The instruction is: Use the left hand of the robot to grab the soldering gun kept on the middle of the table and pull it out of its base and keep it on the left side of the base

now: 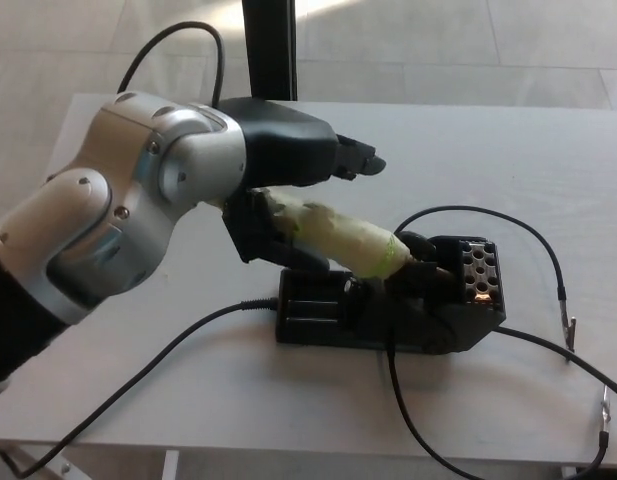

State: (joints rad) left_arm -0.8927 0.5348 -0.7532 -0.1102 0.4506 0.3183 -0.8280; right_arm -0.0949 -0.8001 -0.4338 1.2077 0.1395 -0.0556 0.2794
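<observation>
Robot's black left hand (283,190) wraps pale yellow-green taped handle of soldering gun (343,240), thumb under, fingers over; looks like closing grip, full clamp not certain. Gun tip seated in black plastic base (388,310), mid white table (468,150). Handle slants up-left, suiting leftward pull. Right hand absent.

White table (508,150) fills most of the view; a dark upright post (268,45) stands at its far edge; pale tiled floor (488,40) lies beyond. A thin black cable (548,255) loops across the right side of the tabletop and runs off the near right corner; another black cable (138,375) trails over the near left edge.
</observation>
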